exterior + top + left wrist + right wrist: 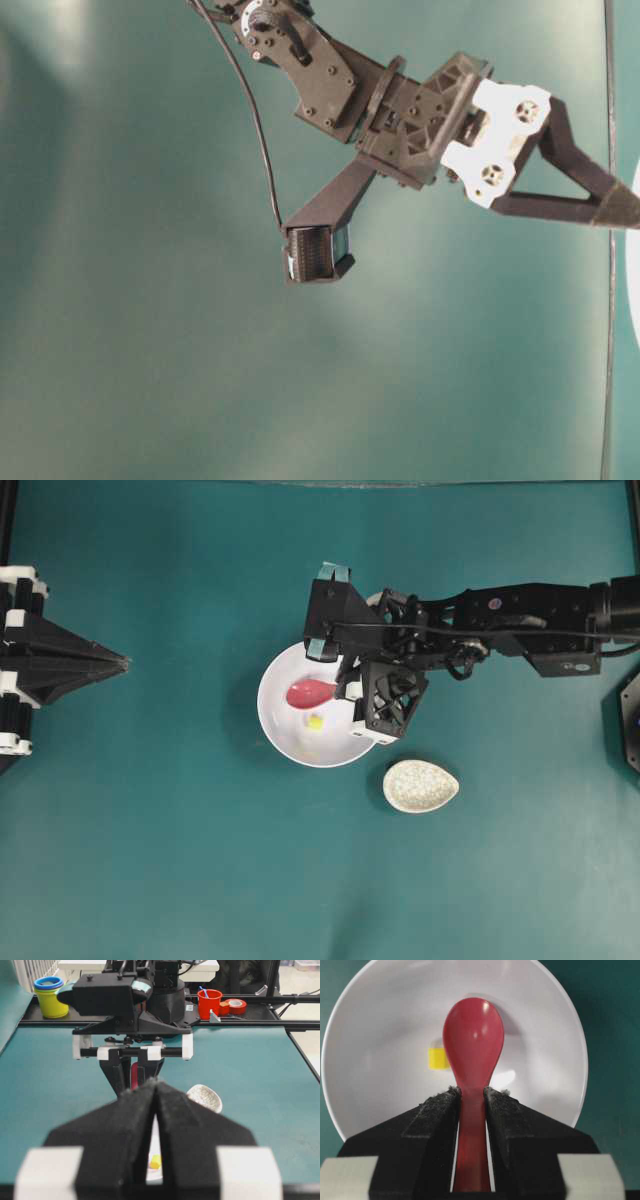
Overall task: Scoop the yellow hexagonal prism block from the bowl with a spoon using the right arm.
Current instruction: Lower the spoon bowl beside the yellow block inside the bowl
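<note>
Right end effector [471,1097] w/ spoon [473,1040] over bowl [380,1020], angled down.

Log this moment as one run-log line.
stage: scooping | right gripper: shut on spoon, scoop over bowl | yellow block: in bowl, beside scoop, not on it | left gripper: shut, idle

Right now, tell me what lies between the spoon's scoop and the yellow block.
Nothing: no bowl floor shows between spoon and block, per the right wrist view.
</note>
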### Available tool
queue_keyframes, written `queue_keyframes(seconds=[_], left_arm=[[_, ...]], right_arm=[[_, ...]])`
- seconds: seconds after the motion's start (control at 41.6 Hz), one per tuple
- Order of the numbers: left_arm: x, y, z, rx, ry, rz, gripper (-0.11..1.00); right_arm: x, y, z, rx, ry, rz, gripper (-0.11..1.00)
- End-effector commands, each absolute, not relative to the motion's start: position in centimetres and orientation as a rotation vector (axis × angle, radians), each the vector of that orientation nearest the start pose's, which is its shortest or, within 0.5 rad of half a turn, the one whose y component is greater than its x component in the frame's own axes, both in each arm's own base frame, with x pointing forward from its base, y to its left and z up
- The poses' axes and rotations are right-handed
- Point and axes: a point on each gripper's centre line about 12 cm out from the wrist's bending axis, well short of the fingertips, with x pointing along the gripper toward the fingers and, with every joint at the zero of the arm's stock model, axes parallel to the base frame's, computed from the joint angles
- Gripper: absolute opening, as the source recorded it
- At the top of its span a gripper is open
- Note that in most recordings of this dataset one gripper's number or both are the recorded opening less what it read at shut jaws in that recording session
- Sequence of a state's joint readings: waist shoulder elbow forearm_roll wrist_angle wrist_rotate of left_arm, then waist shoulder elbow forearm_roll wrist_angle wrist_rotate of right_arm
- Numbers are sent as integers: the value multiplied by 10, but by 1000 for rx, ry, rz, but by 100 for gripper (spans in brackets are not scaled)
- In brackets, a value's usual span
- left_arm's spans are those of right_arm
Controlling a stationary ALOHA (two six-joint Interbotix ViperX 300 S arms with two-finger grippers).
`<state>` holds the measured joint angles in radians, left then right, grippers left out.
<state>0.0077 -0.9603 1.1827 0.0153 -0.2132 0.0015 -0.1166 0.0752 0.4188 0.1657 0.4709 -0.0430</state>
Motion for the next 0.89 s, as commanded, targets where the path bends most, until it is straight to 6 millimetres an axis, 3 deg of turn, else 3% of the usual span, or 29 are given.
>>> queue_keyframes(seconds=[0.0,0.505,0.866], left_arm=[[201,1,285,21,-1,5,0],[201,1,285,21,0,5,0],[201,1,284,21,6,5,0]], right_arm=[[417,-39,202,179,891,-85,23],[408,-38,231,181,817,-86,23],[375,-33,250,228,836,-89,23]])
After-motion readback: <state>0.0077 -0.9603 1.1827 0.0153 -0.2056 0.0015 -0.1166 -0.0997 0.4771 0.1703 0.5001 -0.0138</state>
